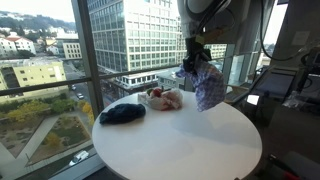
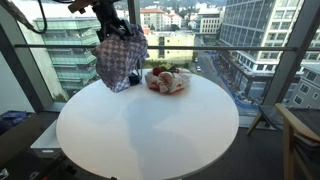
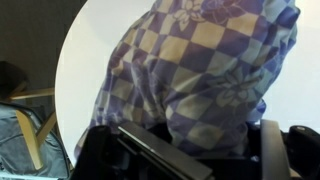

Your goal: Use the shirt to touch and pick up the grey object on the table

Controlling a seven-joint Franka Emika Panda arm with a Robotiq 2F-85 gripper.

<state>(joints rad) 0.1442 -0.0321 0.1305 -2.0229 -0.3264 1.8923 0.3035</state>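
Gripper (image 1: pixel 196 58) pinching the checkered shirt (image 1: pixel 207 85), which hangs over the table (image 1: pixel 180 148) rear edge | grey object (image 1: pixel 122 113) at window-side edge, beyond the plush toy (image 1: pixel 165 98) | judged next: carry shirt sideways past toy.

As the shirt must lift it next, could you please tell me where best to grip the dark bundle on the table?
Probably at its middle, from straight above, across the short axis: the dark bundle lies low and oblong on the table, apart from the pink toy.
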